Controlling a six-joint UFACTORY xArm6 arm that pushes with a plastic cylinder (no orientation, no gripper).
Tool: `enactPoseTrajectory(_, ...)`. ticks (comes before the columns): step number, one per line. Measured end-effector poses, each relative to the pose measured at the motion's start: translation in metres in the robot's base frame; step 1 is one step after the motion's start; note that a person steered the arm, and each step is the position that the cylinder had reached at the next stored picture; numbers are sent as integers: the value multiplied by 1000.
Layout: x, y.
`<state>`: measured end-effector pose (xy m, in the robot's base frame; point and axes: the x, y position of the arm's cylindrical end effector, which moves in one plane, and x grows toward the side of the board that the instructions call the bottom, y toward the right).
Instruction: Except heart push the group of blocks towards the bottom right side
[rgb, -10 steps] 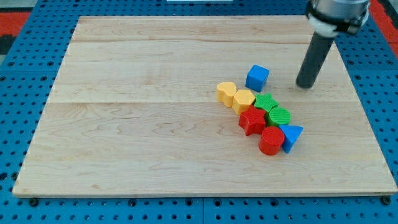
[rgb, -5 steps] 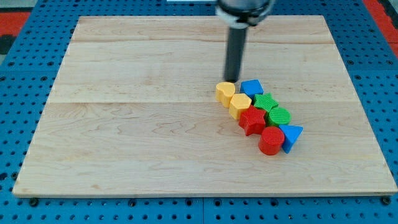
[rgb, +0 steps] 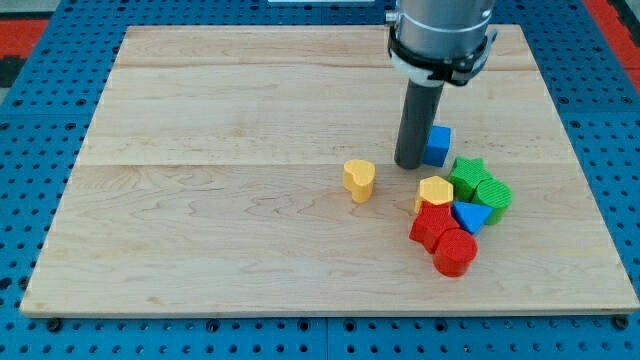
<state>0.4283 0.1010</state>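
A: Going from the left, the yellow heart (rgb: 359, 179) sits alone at mid-frame, well apart from everything. Good, it is meant to be left out.

B: Next, my tip (rgb: 409, 164) touches the board just left of the blue cube (rgb: 436, 145). It is a bare rod, so nothing spreads or pinches.

A: The risk?

B: The cube sits above the cluster at right of centre: yellow block (rgb: 435, 190), red star (rgb: 431, 224), red cylinder (rgb: 455, 252), blue triangle (rgb: 470, 216), green star (rgb: 466, 174), green cylinder (rgb: 493, 194). An off-centre push could slide the cube rightwards past the group, or scatter it.
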Motion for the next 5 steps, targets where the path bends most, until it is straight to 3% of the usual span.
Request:
enactPoseTrajectory(2, -74, 2)
enactPoseTrajectory(3, -58, 62)
enactPoseTrajectory(4, -24, 39)
enactPoseTrajectory(5, -52, 30)
